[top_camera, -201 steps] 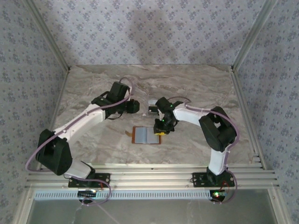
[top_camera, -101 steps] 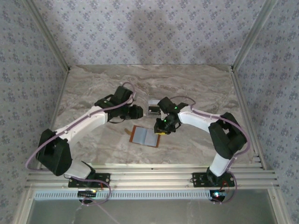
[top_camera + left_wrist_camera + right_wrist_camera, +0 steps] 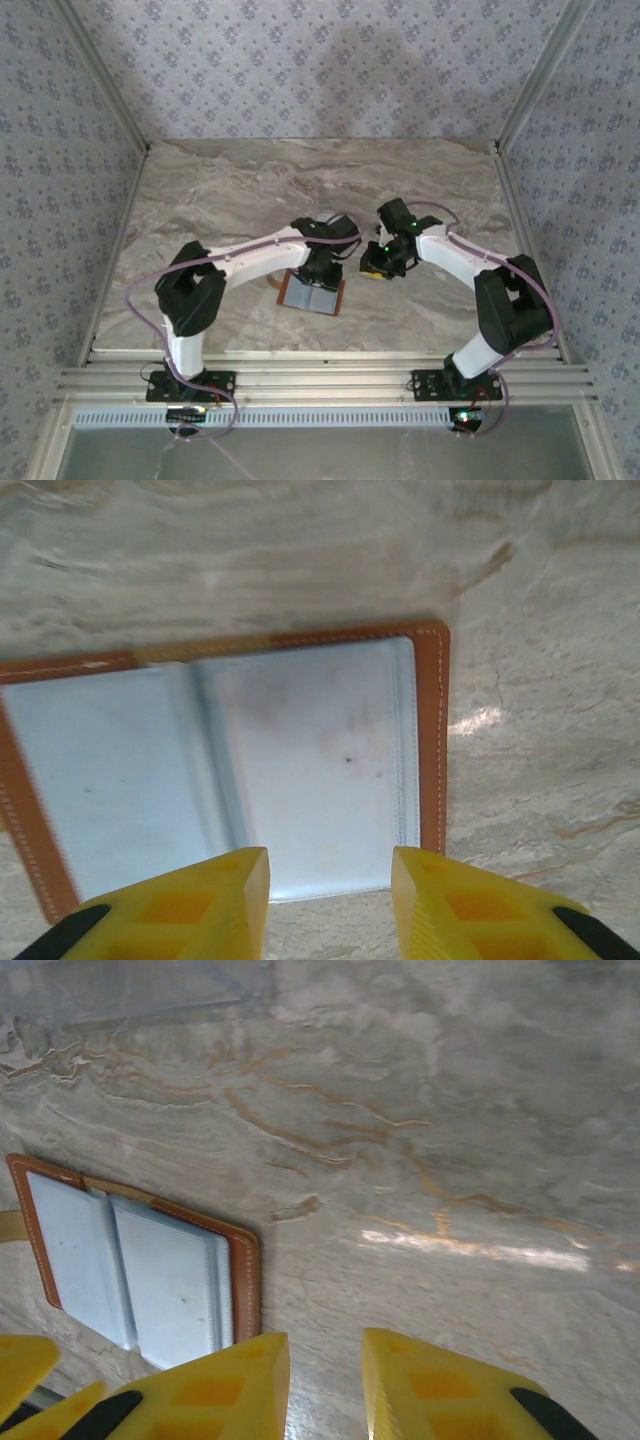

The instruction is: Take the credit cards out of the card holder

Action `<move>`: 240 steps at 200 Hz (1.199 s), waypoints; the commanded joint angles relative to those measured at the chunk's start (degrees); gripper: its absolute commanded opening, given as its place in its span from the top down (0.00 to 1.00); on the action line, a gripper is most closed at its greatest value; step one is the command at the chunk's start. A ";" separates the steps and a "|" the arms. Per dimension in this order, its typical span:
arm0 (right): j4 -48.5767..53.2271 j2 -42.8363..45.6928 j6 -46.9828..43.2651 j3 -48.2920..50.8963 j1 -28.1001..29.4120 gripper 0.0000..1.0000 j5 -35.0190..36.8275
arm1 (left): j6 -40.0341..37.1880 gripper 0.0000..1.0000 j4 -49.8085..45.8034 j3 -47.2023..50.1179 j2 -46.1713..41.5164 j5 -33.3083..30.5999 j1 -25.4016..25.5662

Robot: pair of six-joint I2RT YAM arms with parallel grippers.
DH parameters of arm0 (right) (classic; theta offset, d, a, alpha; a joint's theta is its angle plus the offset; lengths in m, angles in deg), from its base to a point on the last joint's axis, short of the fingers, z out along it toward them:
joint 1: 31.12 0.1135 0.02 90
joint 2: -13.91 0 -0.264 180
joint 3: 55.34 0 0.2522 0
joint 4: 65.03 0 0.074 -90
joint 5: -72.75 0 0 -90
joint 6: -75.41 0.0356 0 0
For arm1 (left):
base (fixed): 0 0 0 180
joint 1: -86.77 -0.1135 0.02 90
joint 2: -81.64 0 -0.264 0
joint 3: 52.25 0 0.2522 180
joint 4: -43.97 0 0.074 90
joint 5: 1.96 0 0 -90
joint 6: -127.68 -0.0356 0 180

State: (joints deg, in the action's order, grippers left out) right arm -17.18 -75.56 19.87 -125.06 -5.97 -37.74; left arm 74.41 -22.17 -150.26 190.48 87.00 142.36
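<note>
Reaching a card cleanly calls for the left jaws, which hang directly over the open card holder (image 3: 300, 750) with a clear gap between them and nothing in it, to come down at the open mouth of one pocket rather than on its flat face. One finger should slide under the card's exposed edge before they pinch. The card holder lies spread flat on the marble surface (image 3: 200, 200), grey-blue pockets facing up. A pale, faintly pink patch shows through the pocket beside the holder's stitched brown edge, probably one of the credit cards (image 3: 345, 745); whether the other pocket holds anything I cannot tell. The right jaws sit just off that same brown edge of the card holder, slightly parted and empty. Pressing them onto that edge would likely stop the holder sliding or folding shut as the card is drawn out.
</note>
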 commanded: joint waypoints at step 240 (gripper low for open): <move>-0.42 0.73 -1.12 1.64 -0.82 0.72 -1.51 | 1.17 0.55 -0.92 -0.04 11.02 4.54 0.04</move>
State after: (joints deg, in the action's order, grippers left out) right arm -18.32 -74.57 18.99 -123.23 -7.00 -38.77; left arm 74.43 -23.46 -152.67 199.52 93.21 142.53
